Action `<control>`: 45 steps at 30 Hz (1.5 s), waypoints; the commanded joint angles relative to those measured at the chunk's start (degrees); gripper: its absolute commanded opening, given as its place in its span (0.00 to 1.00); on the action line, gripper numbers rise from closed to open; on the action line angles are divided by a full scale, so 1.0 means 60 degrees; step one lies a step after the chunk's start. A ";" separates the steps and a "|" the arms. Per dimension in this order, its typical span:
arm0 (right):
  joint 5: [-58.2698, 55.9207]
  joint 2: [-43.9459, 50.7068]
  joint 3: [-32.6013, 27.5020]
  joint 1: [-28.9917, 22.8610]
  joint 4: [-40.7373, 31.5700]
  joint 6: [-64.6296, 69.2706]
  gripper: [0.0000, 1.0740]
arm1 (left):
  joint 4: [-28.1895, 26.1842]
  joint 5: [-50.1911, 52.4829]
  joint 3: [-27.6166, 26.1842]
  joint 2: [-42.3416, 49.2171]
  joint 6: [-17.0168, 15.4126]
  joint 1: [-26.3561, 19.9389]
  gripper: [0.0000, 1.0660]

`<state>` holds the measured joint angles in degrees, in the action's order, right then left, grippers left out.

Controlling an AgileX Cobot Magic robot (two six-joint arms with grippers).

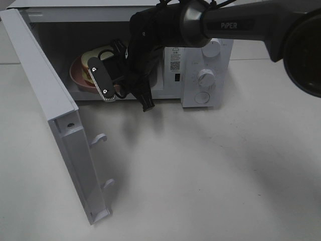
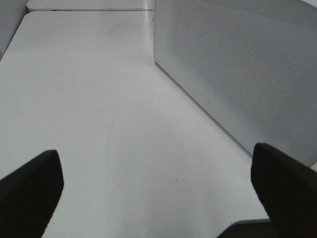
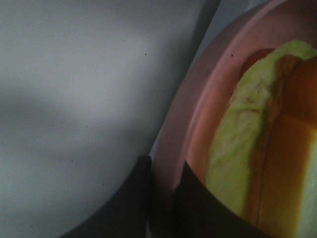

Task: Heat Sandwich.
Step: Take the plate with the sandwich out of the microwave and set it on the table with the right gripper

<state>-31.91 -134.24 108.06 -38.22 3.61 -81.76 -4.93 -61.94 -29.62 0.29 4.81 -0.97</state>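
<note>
The sandwich [image 1: 93, 53], pale bread with yellow-green filling, lies on a round pink plate [image 1: 79, 75] inside the open white microwave [image 1: 200, 55]. My right gripper [image 1: 96, 70] reaches into the cavity and is shut on the plate's rim. In the right wrist view its dark fingers [image 3: 131, 198] pinch the pink rim [image 3: 173, 124], one on each side, with the sandwich [image 3: 237, 148] just beyond. My left gripper [image 2: 158, 198] is open over the bare table, with nothing between its fingertips [image 2: 29, 193], beside the microwave's perforated wall [image 2: 237, 64]. The exterior high view does not show it.
The microwave door [image 1: 50, 110] stands swung wide open toward the front left, with two latch hooks [image 1: 99, 138] on its edge. The control knobs [image 1: 204, 76] are on the right of the cavity. The right arm [image 1: 230, 22] crosses above the oven. White tabletop [image 1: 200, 165] lies in front.
</note>
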 commanded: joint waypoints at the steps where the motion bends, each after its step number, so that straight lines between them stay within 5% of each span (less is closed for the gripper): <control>1: 0.0401 0.0458 -0.0334 0.0029 -0.0048 -0.0334 0.00 | -0.0019 0.0115 0.0010 0.0057 -0.0029 -0.0019 0.91; 45: 0.1738 0.5348 -0.6723 0.0229 -0.1795 -0.3104 0.00 | -0.0019 0.0115 0.0010 0.0057 -0.0029 -0.0019 0.91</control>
<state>-23.49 -103.42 67.55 -36.96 -6.76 -99.87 -4.93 -61.94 -29.62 0.29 4.81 -0.97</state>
